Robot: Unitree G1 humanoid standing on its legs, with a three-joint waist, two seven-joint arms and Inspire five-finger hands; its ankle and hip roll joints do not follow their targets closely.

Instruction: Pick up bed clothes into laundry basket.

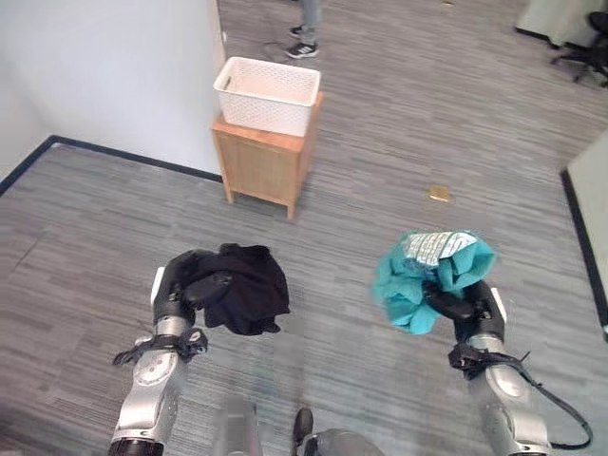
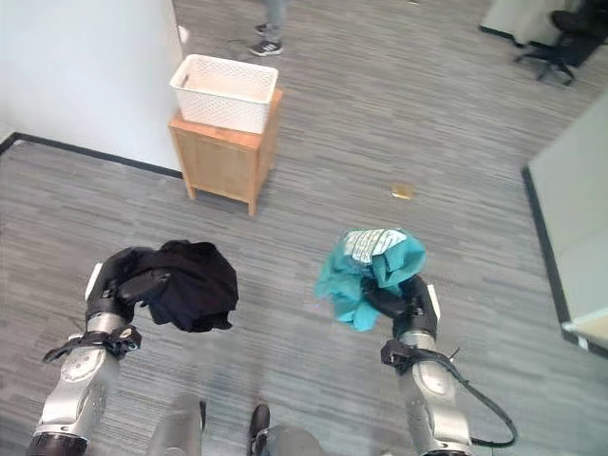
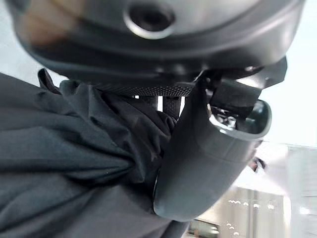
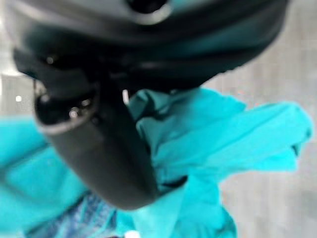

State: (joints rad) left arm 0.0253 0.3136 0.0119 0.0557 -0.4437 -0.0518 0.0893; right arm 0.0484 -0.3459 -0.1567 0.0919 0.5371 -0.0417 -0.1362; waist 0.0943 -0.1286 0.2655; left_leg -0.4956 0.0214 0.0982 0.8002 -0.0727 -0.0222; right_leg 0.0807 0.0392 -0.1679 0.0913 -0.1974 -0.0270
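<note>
A bunched black garment (image 1: 245, 288) hangs above the grey floor, and my left hand (image 1: 190, 282) is shut on it; the left wrist view shows the thumb (image 3: 208, 158) pressed into the black cloth (image 3: 69, 163). On the other side my right hand (image 1: 463, 306) is shut on a crumpled teal garment (image 1: 427, 275) with a patterned patch on top. In the right wrist view the thumb (image 4: 99, 148) clamps the teal cloth (image 4: 223, 139). A white slotted laundry basket (image 1: 267, 93) stands on a small wooden cabinet (image 1: 263, 163) ahead, against the white wall.
A person's legs and shoes (image 1: 304, 38) stand beyond the basket. A black office chair (image 1: 584, 52) is at the far right. A small brown scrap (image 1: 438, 194) lies on the floor. A pale panel (image 1: 591, 204) borders the right side.
</note>
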